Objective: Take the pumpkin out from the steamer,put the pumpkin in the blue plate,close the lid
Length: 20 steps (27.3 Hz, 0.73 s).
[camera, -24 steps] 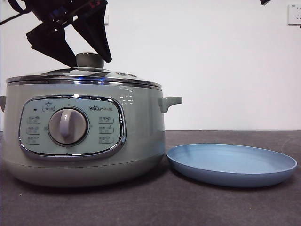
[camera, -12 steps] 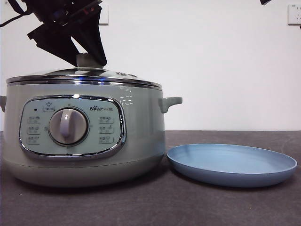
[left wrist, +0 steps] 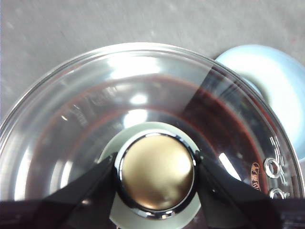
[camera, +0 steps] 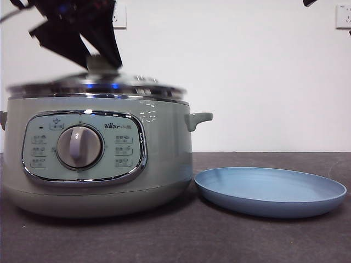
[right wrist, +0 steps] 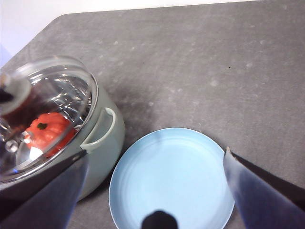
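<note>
Progress is at the very first step, by my reading. I have the left end effector (left wrist: 155, 171) pinching the knob (left wrist: 156, 172) of the lid (left wrist: 143, 86), one jaw on either side of it. In the front view the lid (camera: 98, 87) is blurred and sits a touch proud of the rim of the steamer (camera: 159, 159), so I judge it is just coming off, not clear of the pot.

The pumpkin (right wrist: 49, 129) is inside the steamer (right wrist: 102, 143); I can see it through the glass from the right wrist camera, orange with a dark stem. The blue plate (right wrist: 171, 176) is bare and lies on the counter (right wrist: 214, 62) just beside the steamer, at about 3 o'clock from it in the front view. The right end effector (right wrist: 159, 222) hangs above the plate with its jaws spread wide and nothing between them.

So nothing is finished. Left to do: carry the lid clear, reach in for the pumpkin, set it on the plate, then put the lid back on. I expect the right arm is waiting for the opening.
</note>
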Available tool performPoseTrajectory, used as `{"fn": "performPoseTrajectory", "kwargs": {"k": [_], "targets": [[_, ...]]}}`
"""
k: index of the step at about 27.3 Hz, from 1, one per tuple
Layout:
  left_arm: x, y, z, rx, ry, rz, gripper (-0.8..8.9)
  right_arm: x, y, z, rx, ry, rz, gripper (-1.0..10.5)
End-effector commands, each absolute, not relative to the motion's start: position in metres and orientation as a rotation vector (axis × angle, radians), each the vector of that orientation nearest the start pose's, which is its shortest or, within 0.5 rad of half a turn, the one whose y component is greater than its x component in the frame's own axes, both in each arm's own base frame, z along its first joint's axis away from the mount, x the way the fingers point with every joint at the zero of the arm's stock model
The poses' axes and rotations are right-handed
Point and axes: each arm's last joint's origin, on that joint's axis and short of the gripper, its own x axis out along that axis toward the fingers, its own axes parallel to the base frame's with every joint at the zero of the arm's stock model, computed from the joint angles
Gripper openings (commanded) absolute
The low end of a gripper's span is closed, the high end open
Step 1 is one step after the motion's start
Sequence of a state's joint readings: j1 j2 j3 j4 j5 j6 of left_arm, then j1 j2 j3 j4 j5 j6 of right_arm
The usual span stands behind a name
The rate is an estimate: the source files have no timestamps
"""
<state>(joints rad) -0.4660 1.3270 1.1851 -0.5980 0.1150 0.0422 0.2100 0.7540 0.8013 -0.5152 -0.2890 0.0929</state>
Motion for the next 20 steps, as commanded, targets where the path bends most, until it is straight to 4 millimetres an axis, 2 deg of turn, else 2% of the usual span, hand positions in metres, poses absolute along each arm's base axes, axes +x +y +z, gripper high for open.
{"fn": "performPoseTrajectory", "kwargs": {"k": [1,7,13,15,20], "targets": [[0.231,-0.119,0.353,0.154,0.555,-0.568,-0.08,0.152,0.043,0.313,0.110,0.494,0.500,4.7],[0.192,-0.097,0.388,0.141,0.401,-0.492,-0.08,0.164,0.057,0.310,0.082,0.543,0.589,4.8],[0.151,-0.072,0.410,0.140,0.293,-0.347,-0.08,0.185,0.092,0.318,0.010,0.591,0.723,5.8],[0.138,-0.064,0.414,0.143,0.272,-0.287,-0.08,0.195,0.108,0.323,-0.023,0.602,0.774,5.8],[0.104,-0.042,0.419,0.159,0.243,-0.150,-0.08,0.229,0.176,0.331,-0.160,0.696,0.935,5.8]]}}
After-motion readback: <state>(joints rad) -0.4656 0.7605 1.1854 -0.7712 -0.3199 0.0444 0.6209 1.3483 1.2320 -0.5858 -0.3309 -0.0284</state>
